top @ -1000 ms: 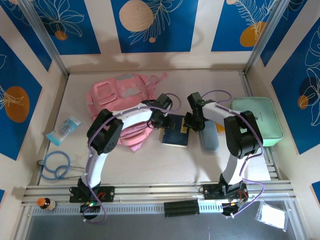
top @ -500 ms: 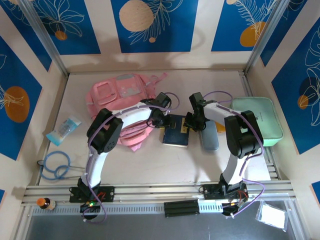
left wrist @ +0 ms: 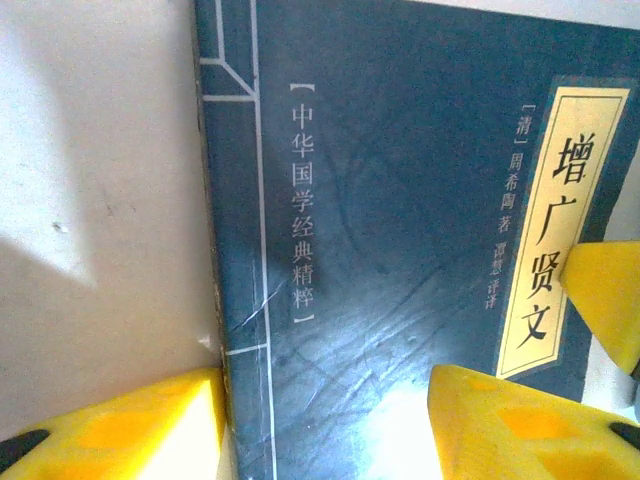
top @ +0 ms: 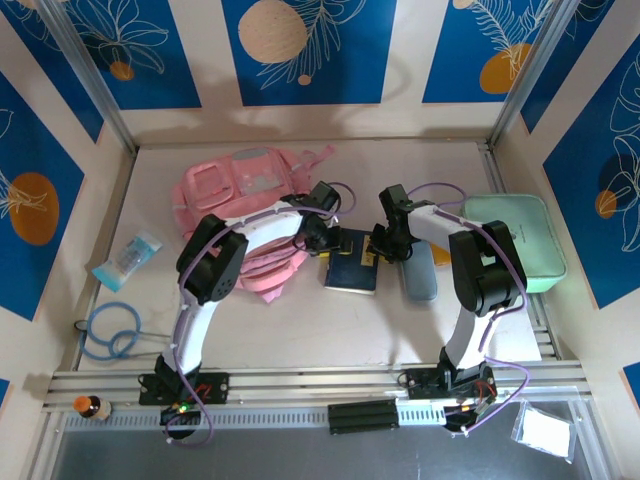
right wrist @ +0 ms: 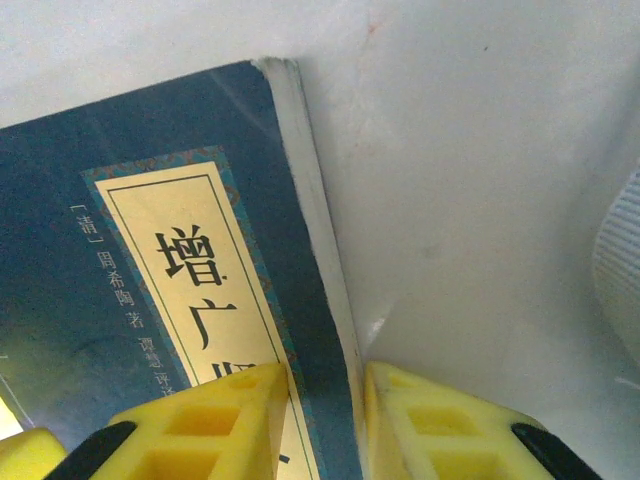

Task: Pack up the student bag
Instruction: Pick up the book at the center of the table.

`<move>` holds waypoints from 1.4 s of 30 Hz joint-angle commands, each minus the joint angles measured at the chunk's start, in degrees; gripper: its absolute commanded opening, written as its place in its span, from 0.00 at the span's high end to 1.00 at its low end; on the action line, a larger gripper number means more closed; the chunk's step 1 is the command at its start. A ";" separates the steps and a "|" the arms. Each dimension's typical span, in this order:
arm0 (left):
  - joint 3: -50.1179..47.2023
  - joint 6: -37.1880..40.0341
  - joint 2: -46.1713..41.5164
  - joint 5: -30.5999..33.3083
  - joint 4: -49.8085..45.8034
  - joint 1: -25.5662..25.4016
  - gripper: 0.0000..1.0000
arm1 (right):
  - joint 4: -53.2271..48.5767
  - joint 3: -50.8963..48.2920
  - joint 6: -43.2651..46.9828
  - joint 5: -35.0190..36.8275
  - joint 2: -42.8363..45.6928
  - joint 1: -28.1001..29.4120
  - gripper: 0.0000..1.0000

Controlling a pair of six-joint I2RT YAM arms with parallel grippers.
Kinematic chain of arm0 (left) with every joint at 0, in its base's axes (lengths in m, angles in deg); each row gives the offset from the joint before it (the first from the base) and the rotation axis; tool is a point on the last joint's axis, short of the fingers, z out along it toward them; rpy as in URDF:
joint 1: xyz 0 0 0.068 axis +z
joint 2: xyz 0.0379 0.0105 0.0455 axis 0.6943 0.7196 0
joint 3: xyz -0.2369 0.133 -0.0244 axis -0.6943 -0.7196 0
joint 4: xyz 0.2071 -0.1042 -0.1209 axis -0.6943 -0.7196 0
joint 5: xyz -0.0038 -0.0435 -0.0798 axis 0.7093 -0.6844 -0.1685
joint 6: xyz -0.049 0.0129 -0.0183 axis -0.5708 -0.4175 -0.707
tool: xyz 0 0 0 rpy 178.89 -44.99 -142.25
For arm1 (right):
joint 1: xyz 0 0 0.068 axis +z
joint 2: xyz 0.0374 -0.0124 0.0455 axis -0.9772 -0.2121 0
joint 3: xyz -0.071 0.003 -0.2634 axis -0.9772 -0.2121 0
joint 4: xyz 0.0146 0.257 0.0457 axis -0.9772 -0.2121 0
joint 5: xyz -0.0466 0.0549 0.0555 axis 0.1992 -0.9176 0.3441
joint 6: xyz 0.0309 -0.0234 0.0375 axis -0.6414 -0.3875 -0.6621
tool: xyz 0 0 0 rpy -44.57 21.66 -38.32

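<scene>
Reader: What is at the dark blue book (top: 350, 275)?
Legend: Right gripper (right wrist: 328, 395) is straddling its edge; left gripper (left wrist: 320, 430) is straddling its spine, jaws apart. Student bag (top: 225, 190) is lying alongside, toward the tabletop's (top: 300, 325) far-left corner.

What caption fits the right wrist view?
Right tool straddling the page edge of a dark blue book on the white table.

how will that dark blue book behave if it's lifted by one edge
The book looks like a thin paperback, so it would probably sag. Its cover shows glare, so it may be slippery. Lying flat, it should slide rather than tip.
</scene>
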 commanded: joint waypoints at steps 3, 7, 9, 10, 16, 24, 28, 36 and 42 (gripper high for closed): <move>-1.23 0.63 -3.74 -11.74 8.54 1.61 0.50 | 0.79 -1.72 -1.00 -1.75 -2.36 0.15 0.78; -2.18 1.09 -6.58 -16.26 10.67 3.09 0.55 | 1.11 -1.81 -1.19 -1.79 -2.36 -0.02 0.80; -3.81 1.00 -8.43 -18.59 12.81 3.45 0.56 | 1.25 -1.89 -1.34 -1.79 -2.36 -0.11 0.81; -4.47 1.08 -9.10 -19.50 13.65 3.54 0.57 | 1.31 -1.90 -1.38 -1.90 -2.45 -0.17 0.82; -7.87 0.12 -9.16 -21.36 15.69 3.58 0.62 | 1.69 -1.55 -1.66 -2.45 -3.37 -0.20 0.83; -7.49 -2.10 -6.14 -20.22 15.65 3.51 0.70 | 1.56 -1.28 -1.76 -2.28 -3.50 -0.11 0.89; -6.44 -2.12 -5.68 -19.48 14.96 3.45 0.72 | 1.46 -1.37 -1.81 -2.06 -3.50 -0.01 0.91; -5.40 -0.51 -6.32 -16.00 11.63 4.13 0.87 | 2.03 -1.58 -1.66 -1.18 -1.29 -0.05 0.89; -7.49 -1.07 -10.80 -15.47 13.32 7.31 1.00 | 9.59 -5.28 -1.83 -5.44 6.62 -0.77 0.79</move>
